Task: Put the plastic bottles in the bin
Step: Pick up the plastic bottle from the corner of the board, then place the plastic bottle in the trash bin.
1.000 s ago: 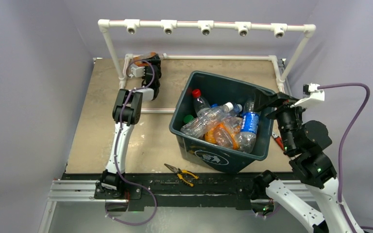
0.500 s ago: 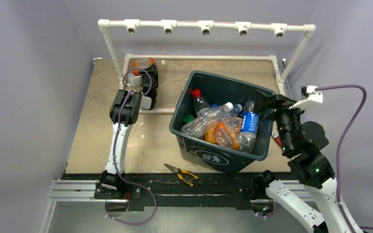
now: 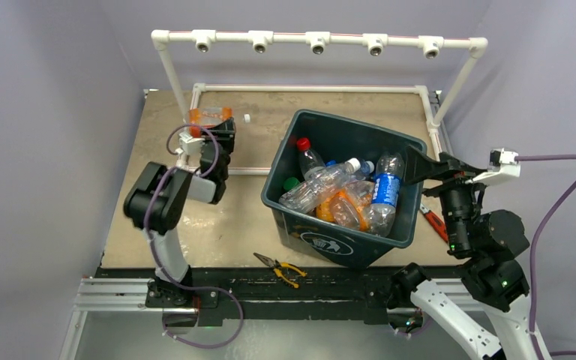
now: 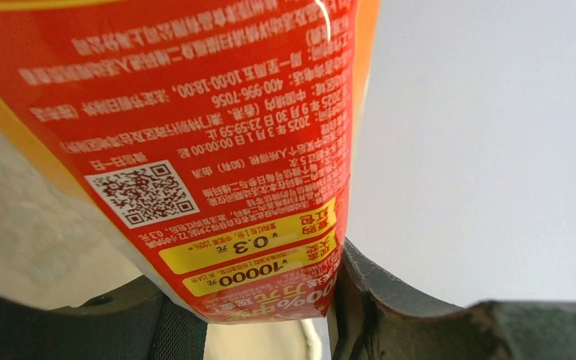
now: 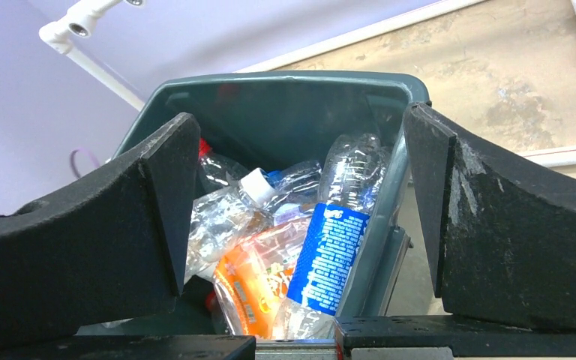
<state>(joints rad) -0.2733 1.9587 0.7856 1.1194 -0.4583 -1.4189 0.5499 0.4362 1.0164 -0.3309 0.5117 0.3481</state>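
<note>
The dark teal bin (image 3: pixel 390 229) stands right of centre, tilted, with several clear, orange and blue-labelled bottles (image 3: pixel 341 196) inside. My left gripper (image 3: pixel 211 129) is at the back left, shut on an orange bottle with a red label (image 3: pixel 210 115). In the left wrist view that red label (image 4: pixel 217 135) fills the frame between the two fingers. My right gripper (image 3: pixel 427 166) is open and empty, beside the bin's right rim. In the right wrist view its fingers (image 5: pixel 487 225) frame the bin (image 5: pixel 270 94) and a blue-labelled bottle (image 5: pixel 328 255).
Yellow-handled pliers (image 3: pixel 281 268) lie near the front edge before the bin. A red-handled wrench (image 3: pixel 433 222) lies right of the bin. A white pipe frame (image 3: pixel 315 39) rings the back of the table. A small white cap (image 3: pixel 247 118) is on the neck of the held bottle.
My left arm has drawn back and swung left, lifting the orange bottle off the back corner. My right gripper has pulled slightly right, away from the bin's rim.
</note>
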